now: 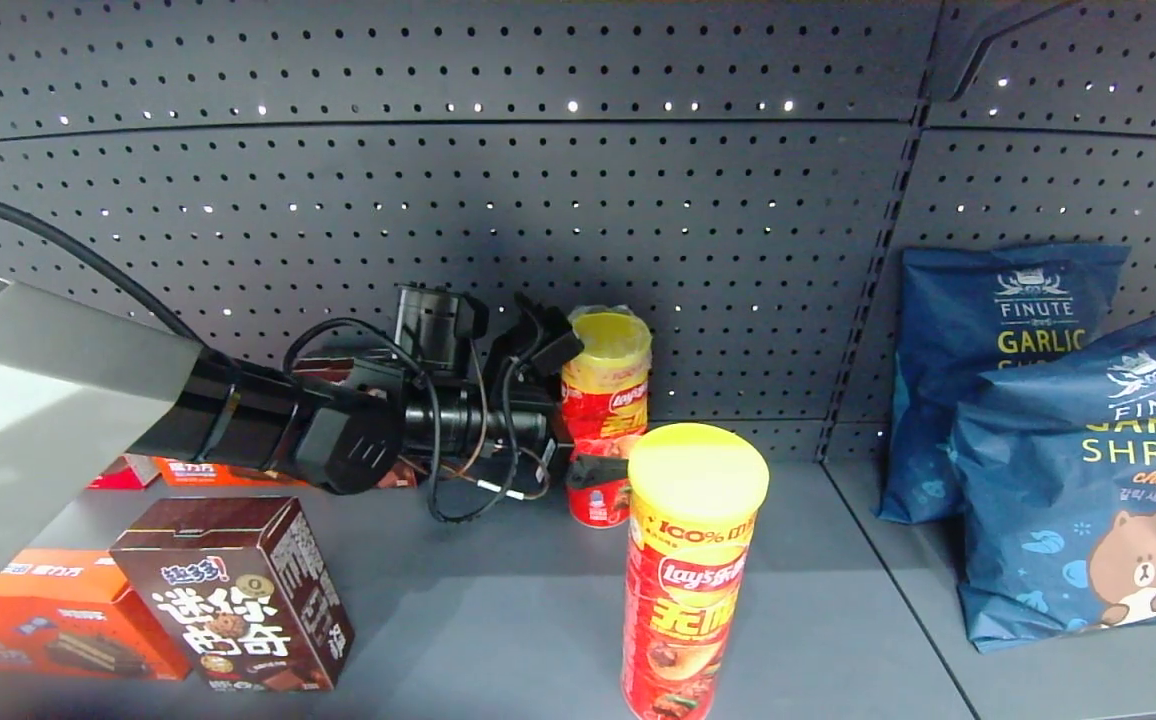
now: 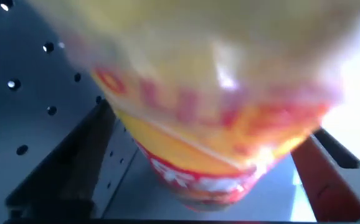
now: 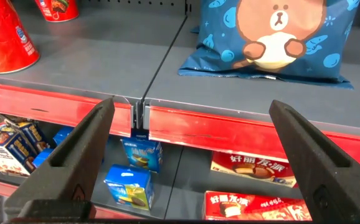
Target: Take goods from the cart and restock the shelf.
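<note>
A red chip can with a yellow lid (image 1: 606,400) stands upright at the back of the grey shelf (image 1: 498,590), close to the pegboard. My left gripper (image 1: 578,410) comes in from the left and is open around this can, one finger high on its side and one low. Up close the can (image 2: 211,124) sits between the dark fingers (image 2: 74,168). A second, same-looking can (image 1: 693,570) stands free in front, nearer the shelf edge. My right gripper (image 3: 192,109) hangs open and holds nothing, in front of the red shelf edge strip (image 3: 230,127).
A brown cookie box (image 1: 238,600) and an orange box (image 1: 48,620) sit at the front left. Blue shrimp chip bags (image 1: 1088,480) lean at the right beyond a shelf divider (image 1: 878,300). Bare shelf lies between the front can and the bags. The lower shelf holds small boxes (image 3: 130,186).
</note>
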Controlling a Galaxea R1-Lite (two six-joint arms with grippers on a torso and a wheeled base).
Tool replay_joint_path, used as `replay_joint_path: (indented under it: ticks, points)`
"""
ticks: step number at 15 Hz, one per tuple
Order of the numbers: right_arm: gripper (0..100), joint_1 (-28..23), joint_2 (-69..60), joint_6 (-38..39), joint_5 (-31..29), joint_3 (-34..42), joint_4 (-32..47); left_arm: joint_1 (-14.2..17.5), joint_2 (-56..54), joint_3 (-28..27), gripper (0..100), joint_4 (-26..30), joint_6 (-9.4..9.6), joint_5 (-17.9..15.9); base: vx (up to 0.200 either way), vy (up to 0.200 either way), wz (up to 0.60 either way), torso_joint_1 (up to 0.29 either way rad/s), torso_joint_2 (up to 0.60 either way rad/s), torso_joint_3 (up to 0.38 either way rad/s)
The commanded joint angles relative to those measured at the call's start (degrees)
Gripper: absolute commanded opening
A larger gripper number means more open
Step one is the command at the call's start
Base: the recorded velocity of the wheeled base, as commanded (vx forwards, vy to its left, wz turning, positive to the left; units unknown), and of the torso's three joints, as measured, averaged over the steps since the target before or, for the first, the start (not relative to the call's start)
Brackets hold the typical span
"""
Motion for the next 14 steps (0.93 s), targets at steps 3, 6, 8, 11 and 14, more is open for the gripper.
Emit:
replay_joint_path:
  ticks: [3,6,8,11,14]
  points:
    - [100,0.02,0.13,-0.01,0.02,0.00,-0.01,1.52,-4.79,5.26,100,-1.31,-0.08,3.66,0.000,0.000,0.00,0.000,0.00,0.000]
    - [100,0.02,0.13,-0.01,0.02,0.00,-0.01,1.87,-9.54,11.77,100,-2.54,-0.16,6.21,0.000,0.000,0.00,0.000,0.00,0.000]
    - [100,0.02,0.13,-0.01,0.02,0.00,-0.01,1.78,-10.86,16.51,100,-5.88,-0.43,7.97,0.000,0.000,0.00,0.000,0.00,0.000]
    - [100,0.02,0.13,-0.01,0.02,0.00,-0.01,1.52,-11.21,18.71,100,-8.69,-0.87,10.52,0.000,0.000,0.00,0.000,0.00,0.000]
    - [100,0.02,0.13,-0.01,0.02,0.00,-0.01,1.34,-10.51,18.45,100,-9.57,-0.95,15.17,0.000,0.000,0.00,0.000,0.00,0.000]
